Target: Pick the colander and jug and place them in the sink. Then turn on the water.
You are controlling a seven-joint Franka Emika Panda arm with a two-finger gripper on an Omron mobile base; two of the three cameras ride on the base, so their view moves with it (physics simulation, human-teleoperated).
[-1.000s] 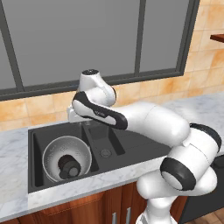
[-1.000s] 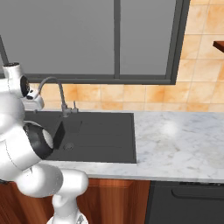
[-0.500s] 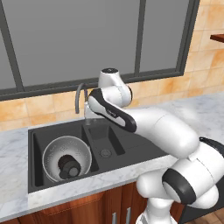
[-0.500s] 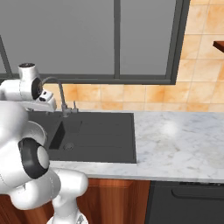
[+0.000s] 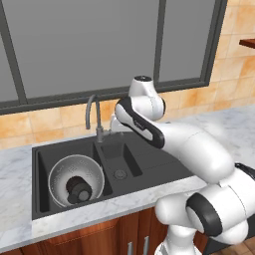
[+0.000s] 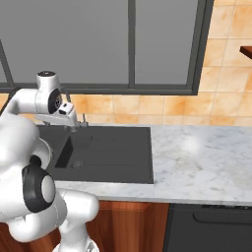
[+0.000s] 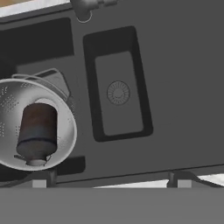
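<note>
The silver colander (image 5: 74, 174) sits in the left basin of the black sink (image 5: 154, 164). The dark jug (image 5: 78, 188) lies on its side inside the colander. From the hand view I look down on the colander (image 7: 17, 109) with the jug (image 7: 37, 131) in it, and on the small middle basin with its round drain (image 7: 118, 92). My gripper (image 7: 111, 179) hangs open above the sink, with nothing between its widely spread fingertips (image 7: 43, 179). The grey gooseneck faucet (image 5: 92, 113) rises just left of my hand, and no water runs from it.
A marble counter (image 6: 197, 152) stretches to the right of the sink (image 6: 118, 152). A large window and a tiled wall stand behind. A dark appliance front (image 6: 211, 216) sits under the counter at the right, and a wooden shelf corner (image 6: 246, 49) juts in high on the right.
My arm has swung to the right, from over the left basin to the right of the faucet, which now stands uncovered. The gripper stayed open; colander and jug have not moved.
</note>
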